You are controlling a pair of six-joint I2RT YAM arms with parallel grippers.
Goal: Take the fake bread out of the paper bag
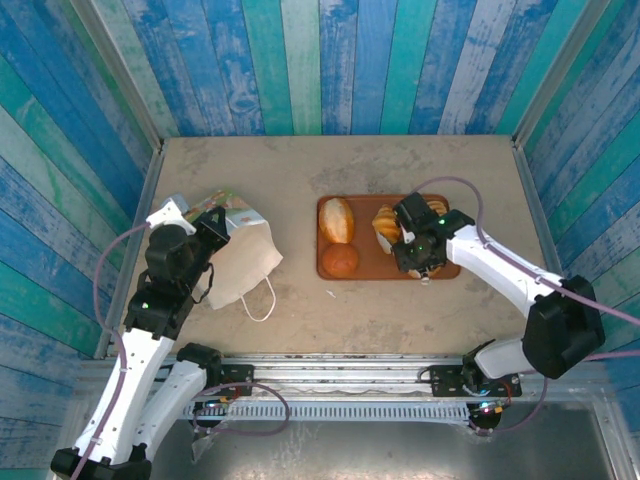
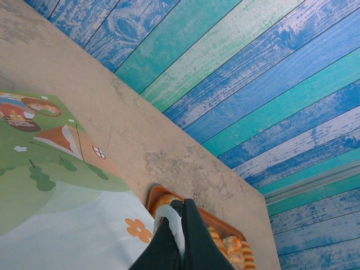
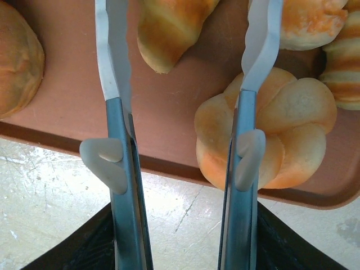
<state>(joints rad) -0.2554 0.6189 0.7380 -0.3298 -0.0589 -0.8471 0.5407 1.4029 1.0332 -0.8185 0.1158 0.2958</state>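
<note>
The white paper bag (image 1: 243, 258) lies tilted at the left of the table, its green printed side (image 2: 56, 180) facing up. My left gripper (image 1: 208, 228) (image 2: 181, 219) is shut on the bag's upper edge. The fake bread lies on a brown tray (image 1: 370, 272): a pale oval loaf (image 1: 337, 219), a round brown bun (image 1: 341, 261) and a croissant (image 1: 386, 225). My right gripper (image 1: 418, 250) (image 3: 183, 50) hangs open over the tray's near edge (image 3: 169, 163), holding a pair of blue tongs with white tips. A flower-shaped roll (image 3: 281, 129) lies under the tongs' right arm, and a croissant (image 3: 169, 28) lies ahead between the tongs' tips.
Blue and green plank walls (image 1: 320, 60) close off the table on three sides. A white cord handle (image 1: 262, 300) of the bag trails on the table. Bare tabletop (image 1: 330, 165) stretches behind the tray and the bag. A ridged roll (image 3: 340, 67) sits at the tray's right.
</note>
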